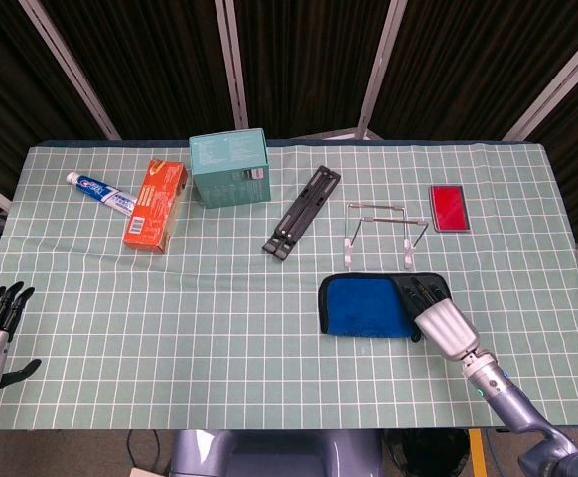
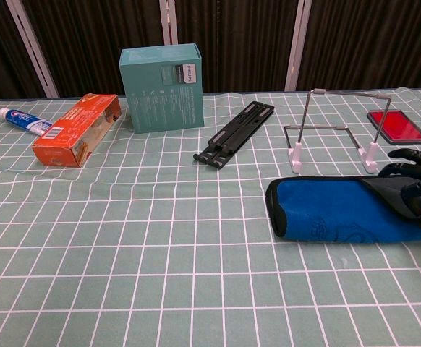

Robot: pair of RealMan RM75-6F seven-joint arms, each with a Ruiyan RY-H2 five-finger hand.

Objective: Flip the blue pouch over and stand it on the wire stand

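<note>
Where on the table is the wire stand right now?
In the head view, the wire stand stands right of centre, just behind the blue pouch, between the black folding stand and the red case.

Two boxes (image 1: 229, 167) (image 1: 156, 206), one pouch (image 1: 368, 306), one wire stand (image 1: 386, 235), one toothpaste tube (image 1: 99, 191).

Blue pouch (image 1: 363, 306) black-edged; tablecloth (image 1: 219, 338) green, white grid; red case (image 1: 449, 208)

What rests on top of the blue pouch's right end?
The right hand lies on the blue pouch, its dark fingers spread over that end. The pouch surface beneath the hand is covered.
</note>
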